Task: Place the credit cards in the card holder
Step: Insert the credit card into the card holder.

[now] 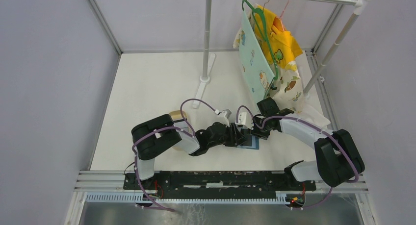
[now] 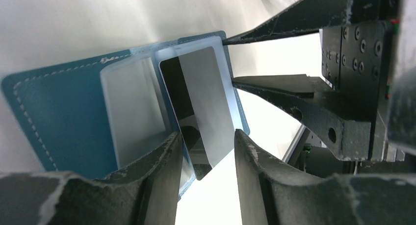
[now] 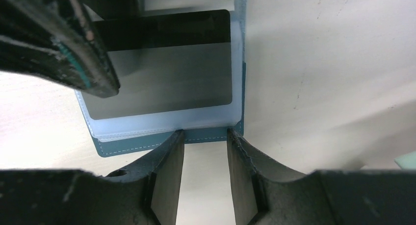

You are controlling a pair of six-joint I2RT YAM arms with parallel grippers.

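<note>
The teal-blue card holder [image 1: 249, 142] [image 2: 64, 112] [image 3: 127, 147] lies open on the white table, its clear sleeves facing up. One grey credit card with a dark stripe [image 2: 196, 97] [image 3: 162, 73] sits partway inside a sleeve. My left gripper [image 1: 238, 137] [image 2: 206, 137] is open, and the card's free end lies loose between its fingers. My right gripper [image 1: 257, 132] [image 3: 205, 134] is open too. Its fingertips [image 2: 294, 102] rest on the holder's edge on the opposite side. At least one other card is visible, in the tan tray.
A tan oval tray [image 1: 176, 118] sits behind the left arm. A clothes rack [image 1: 206, 48] stands at the back, with garments on hangers [image 1: 267, 48] at the right. A white cloth [image 1: 314, 114] lies beneath them, close to the right arm.
</note>
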